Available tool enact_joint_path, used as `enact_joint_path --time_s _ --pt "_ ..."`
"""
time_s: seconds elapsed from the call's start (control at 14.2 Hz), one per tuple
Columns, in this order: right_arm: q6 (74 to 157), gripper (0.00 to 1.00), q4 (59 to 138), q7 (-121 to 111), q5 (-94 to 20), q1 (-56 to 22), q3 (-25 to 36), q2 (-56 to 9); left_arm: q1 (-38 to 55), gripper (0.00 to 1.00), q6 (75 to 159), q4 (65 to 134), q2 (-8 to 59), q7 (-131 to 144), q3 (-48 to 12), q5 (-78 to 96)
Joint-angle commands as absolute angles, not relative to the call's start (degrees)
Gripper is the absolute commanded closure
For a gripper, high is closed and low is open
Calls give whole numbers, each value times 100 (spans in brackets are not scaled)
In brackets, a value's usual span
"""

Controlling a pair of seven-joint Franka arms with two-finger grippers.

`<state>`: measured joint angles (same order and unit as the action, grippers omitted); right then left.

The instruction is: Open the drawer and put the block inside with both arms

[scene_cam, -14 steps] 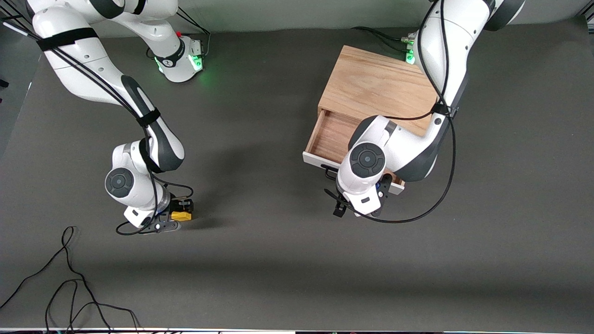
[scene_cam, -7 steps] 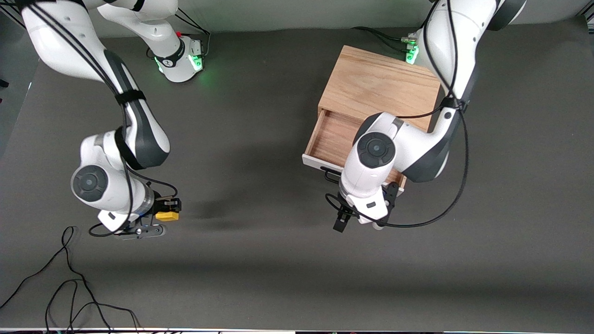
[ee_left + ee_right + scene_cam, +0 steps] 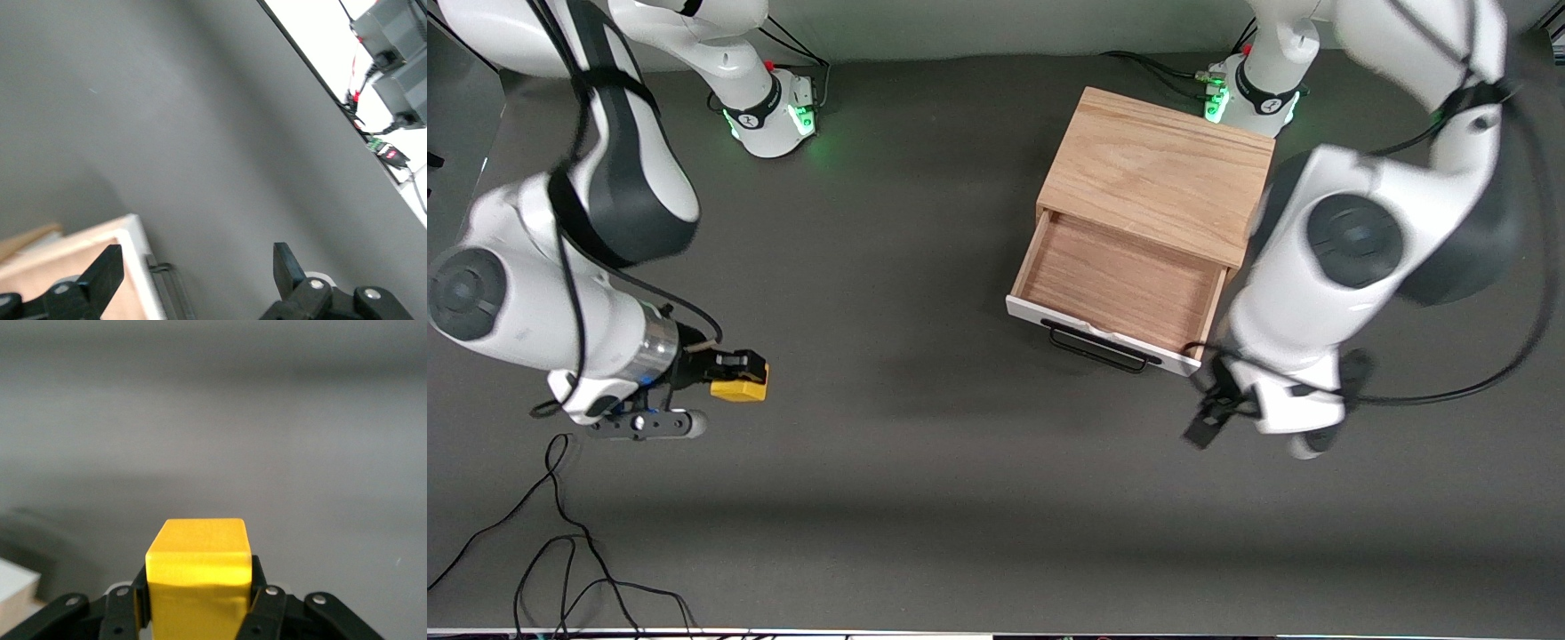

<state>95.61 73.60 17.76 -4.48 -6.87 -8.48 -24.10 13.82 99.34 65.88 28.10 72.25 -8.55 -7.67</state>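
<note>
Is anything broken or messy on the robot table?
Nothing looks broken or spilled. The drawer is pulled open and has nothing in it. The right gripper holds the block above the table. The left gripper is open beside the drawer's front.

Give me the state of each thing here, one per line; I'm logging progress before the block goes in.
Drawer: pulled open, nothing inside.
Block: held above the table, not in the drawer.
Right gripper: shut on the block, over the right arm's end of the table.
Left gripper: open, holding nothing, over the table beside the drawer's front corner.
</note>
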Motion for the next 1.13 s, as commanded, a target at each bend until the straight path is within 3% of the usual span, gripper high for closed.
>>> enact_joint_path --time_s 0.0,0.28,0.64,1.06 --pt "8834 88 6331 3089 -571 -1386 -844 -2531 890 0 9327 6750 2330 6236 -888 -563" --pt "8982 88 5750 4910 -642 -2467 -923 -2793 186 0 8615 6978 1838 4337 -879 -316" --pt "10325 88 5590 5915 -563 -3681 -905 -3742 -298 0 7885 7260 1494 1947 -844 -325" --pt "11135 88 5616 6739 -439 -4394 -853 -4525 -650 0 7936 7734 1020 220 -861 -299"
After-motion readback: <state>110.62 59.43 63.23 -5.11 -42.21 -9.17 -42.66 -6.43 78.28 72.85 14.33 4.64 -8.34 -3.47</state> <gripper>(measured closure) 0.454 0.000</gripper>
